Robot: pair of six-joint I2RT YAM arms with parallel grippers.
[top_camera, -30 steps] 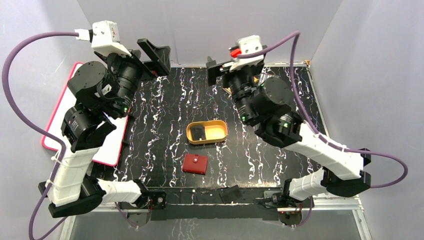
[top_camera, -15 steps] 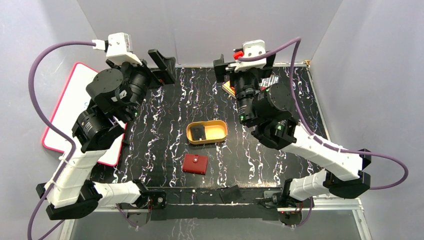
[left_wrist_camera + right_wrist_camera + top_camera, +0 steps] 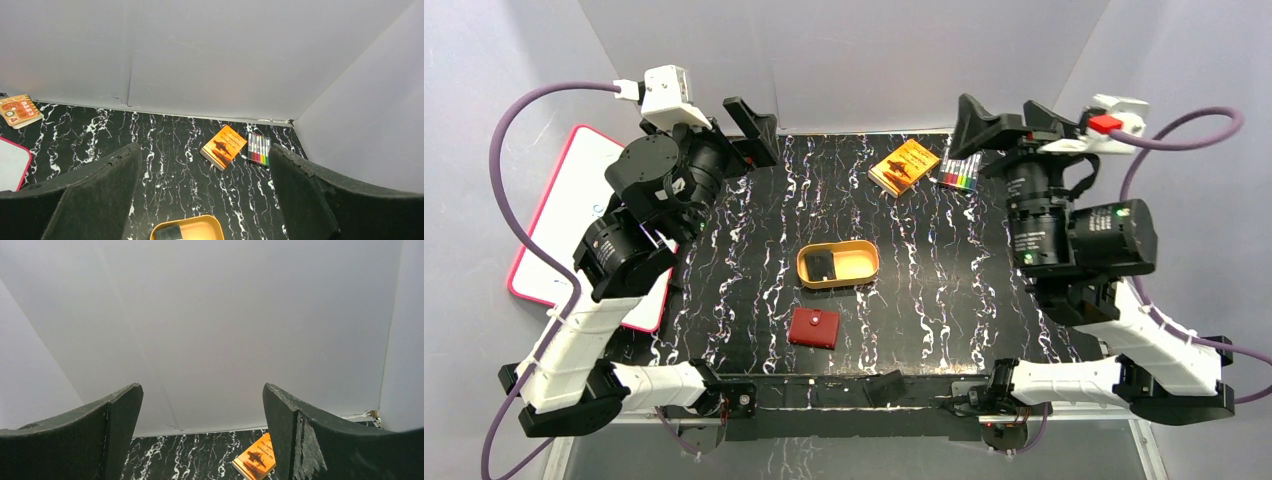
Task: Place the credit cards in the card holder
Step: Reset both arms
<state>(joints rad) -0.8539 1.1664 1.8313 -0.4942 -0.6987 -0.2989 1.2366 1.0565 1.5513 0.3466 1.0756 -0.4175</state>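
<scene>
Grey-walled booth over a black, white-veined bench [image 3: 754,230]. Top view: tan oval tray [image 3: 860,262] at bench centre, taken as landmark. One dark credit card [image 3: 821,264] lies flat in the tray's left half. The card holder [image 3: 814,327], dark red and folded shut with its snap uppermost, lies just nearer the arm bases than the tray, not touching it. Orange book [image 3: 904,166] and marker pack [image 3: 960,172] sit beyond the tray to the right, and a pink-rimmed white board [image 3: 554,200] well to its left. Left claw [image 3: 749,135] and right claw [image 3: 1004,122] are raised beyond the tray, both spread wide and carrying nothing. Left wrist view: fingers apart, the tray's far rim at the bottom edge, and a sticker pad [image 3: 20,110] far left. Right wrist view: fingers apart, mostly wall, with a corner of the orange book. Judged step: approach, no card taken. The next move probably calls for lowering a claw into the tray, and the holder needs unsnapping. Print on the book and pad is too small to read.
</scene>
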